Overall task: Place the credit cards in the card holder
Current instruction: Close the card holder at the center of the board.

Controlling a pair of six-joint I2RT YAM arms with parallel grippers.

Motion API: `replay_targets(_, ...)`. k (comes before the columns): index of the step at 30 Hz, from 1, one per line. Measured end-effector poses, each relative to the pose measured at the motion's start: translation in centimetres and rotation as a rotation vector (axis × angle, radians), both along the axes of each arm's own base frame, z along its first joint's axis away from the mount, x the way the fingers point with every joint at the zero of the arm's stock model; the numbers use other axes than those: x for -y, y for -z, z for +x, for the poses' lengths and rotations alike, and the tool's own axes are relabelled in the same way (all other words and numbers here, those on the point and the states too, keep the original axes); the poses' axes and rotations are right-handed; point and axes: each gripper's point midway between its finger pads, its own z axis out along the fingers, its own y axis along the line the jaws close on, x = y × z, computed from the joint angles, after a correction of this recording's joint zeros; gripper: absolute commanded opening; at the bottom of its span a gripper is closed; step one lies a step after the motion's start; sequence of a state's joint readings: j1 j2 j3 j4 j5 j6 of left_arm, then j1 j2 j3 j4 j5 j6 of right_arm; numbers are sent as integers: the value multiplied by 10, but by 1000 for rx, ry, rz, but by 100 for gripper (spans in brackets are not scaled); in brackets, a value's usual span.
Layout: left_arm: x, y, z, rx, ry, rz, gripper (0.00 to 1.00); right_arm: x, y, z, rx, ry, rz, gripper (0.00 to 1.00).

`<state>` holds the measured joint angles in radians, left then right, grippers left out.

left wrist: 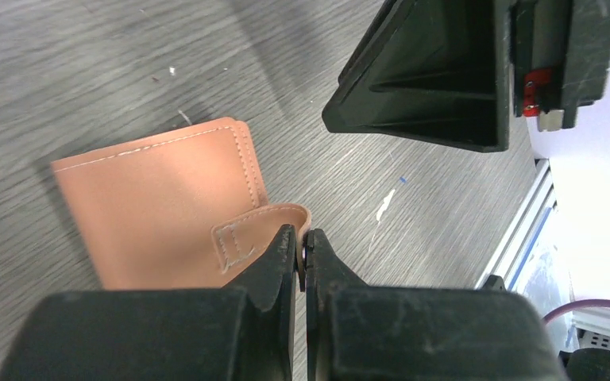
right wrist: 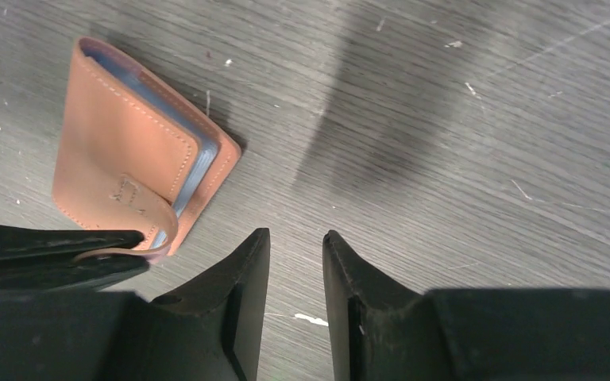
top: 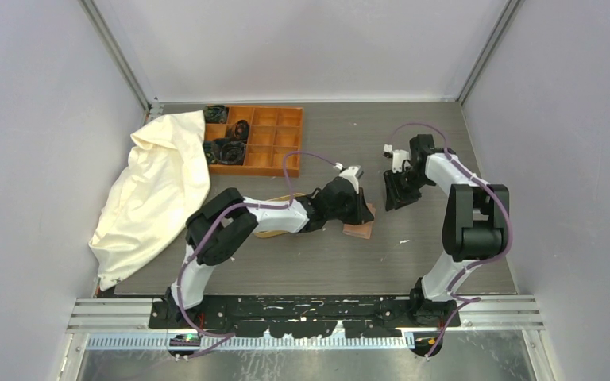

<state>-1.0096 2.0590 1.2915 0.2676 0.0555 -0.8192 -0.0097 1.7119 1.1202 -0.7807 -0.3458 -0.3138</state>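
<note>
The card holder (top: pixel 359 230) is a reddish-brown leather wallet lying folded on the grey table, just beyond the left arm's tip. In the left wrist view the card holder (left wrist: pixel 159 206) lies flat, and its strap (left wrist: pixel 278 216) curls up into my left gripper (left wrist: pixel 302 242), which is shut on the strap's end. My right gripper (right wrist: pixel 295 236) hovers open beside the card holder (right wrist: pixel 127 159), nothing between its fingers. A pale blue layer shows between the leather flaps. No loose credit cards are in view.
An orange compartment box (top: pixel 266 139) with dark items stands at the back left. A white cloth (top: pixel 155 194) lies heaped on the left. An oval wooden tray (top: pixel 274 230) is mostly hidden under the left arm. The table's metal rail (left wrist: pixel 532 214) runs along the near edge.
</note>
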Motion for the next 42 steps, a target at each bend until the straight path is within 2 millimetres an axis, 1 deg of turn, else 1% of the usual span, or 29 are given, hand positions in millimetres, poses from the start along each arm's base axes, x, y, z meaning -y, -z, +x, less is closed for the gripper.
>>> replay_targets(3, 9, 9, -3, -33, 20, -7, 1, 5, 0, 1, -2, 32, 2, 34)
replay_targets(6, 12, 15, -8, -65, 36, -14, 6, 4, -8, 3, 13, 57, 56, 34)
replay_targets(8, 13, 16, -11, -78, 46, -18, 9, -4, -19, 4, 39, 61, 126, 31)
replay_targets(11, 15, 17, -14, -98, 54, -28, 12, -25, -40, 5, 60, 55, 284, 27)
replay_targets(13, 15, 18, -16, -105, 59, -30, 14, -33, -41, 4, 40, 48, 328, 25)
replay_targets(15, 16, 17, -17, -109, 64, -33, 15, -44, -36, 3, -3, 39, 377, 25)
replay_targets(19, 18, 15, -19, -112, 79, -45, 15, -60, -20, -3, -97, 35, 419, 24)
replay_targets(22, 19, 13, -21, -114, 92, -55, 16, -69, -14, -7, -130, 21, 417, 22)
replay_targets(24, 20, 12, -22, -116, 97, -57, 18, -75, -10, -8, -141, -2, 390, 21)
replay_targets(25, 20, 12, -23, -118, 101, -59, 21, -75, -8, -7, -144, -9, 370, 21)
replay_targets(26, 20, 12, -23, -120, 106, -61, 26, -75, -5, -7, -146, -13, 349, 21)
replay_targets(27, 20, 11, -24, -121, 111, -63, 35, -75, -1, -7, -149, -18, 322, 21)
replay_targets(28, 21, 11, -25, -122, 117, -67, 40, -72, 3, -8, -154, -19, 294, 21)
replay_targets(31, 18, 9, -30, -122, 136, -70, 47, -66, 9, -9, -169, -7, 251, 20)
replay_targets(34, 3, -1, -41, -101, 158, -66, 54, -62, 9, -8, -176, -5, 224, 20)
replay_targets(36, -8, -14, -47, -65, 177, -68, 60, -60, 9, -9, -179, -6, 211, 20)
replay_targets(37, -15, -24, -50, -34, 189, -71, 61, -59, 9, -10, -181, -6, 206, 20)
replay_targets(40, -34, -50, -52, 51, 204, -82, 63, -57, 10, -11, -183, -11, 198, 20)
replay_targets(42, -47, -61, -50, 81, 208, -95, 63, -56, 10, -11, -185, -16, 193, 20)
